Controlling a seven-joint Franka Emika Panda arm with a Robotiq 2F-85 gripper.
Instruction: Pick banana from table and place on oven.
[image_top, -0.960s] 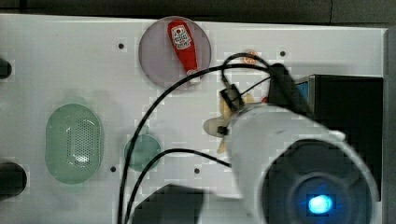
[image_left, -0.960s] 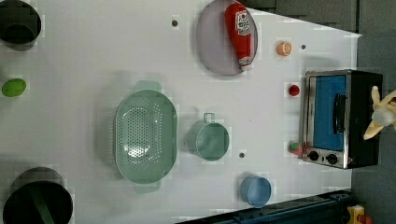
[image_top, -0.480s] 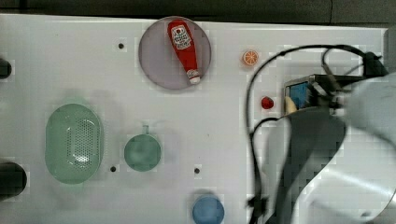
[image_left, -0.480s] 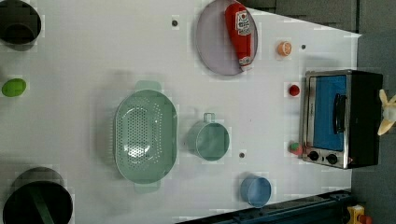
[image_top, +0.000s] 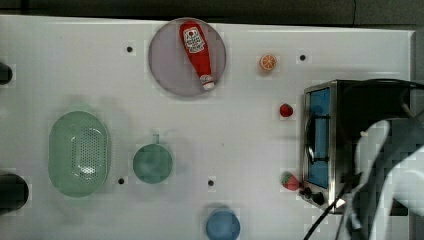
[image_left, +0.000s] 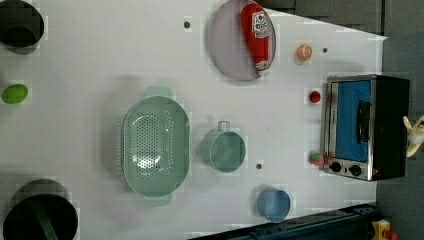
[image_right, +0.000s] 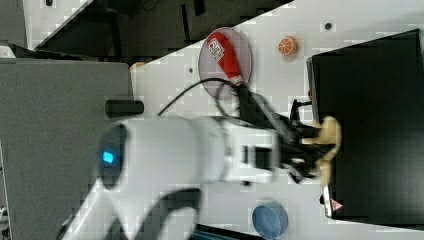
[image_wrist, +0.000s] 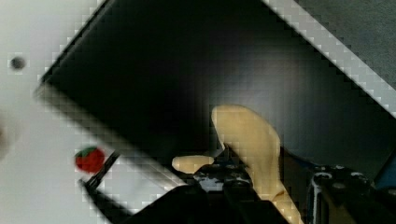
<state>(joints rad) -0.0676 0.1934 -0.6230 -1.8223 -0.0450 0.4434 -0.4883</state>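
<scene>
Banana: one, clamped in claw above one oven; two strawberries, one orange slice.

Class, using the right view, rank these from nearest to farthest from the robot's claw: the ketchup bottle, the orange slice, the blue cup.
Measured from the claw, which holds the banana over the oven:
1. Blue cup, below the claw near the right view's bottom edge.
2. Ketchup bottle, on the plate toward the right view's upper left.
3. Orange slice, near the right view's top; close to the bottle's distance.
</scene>
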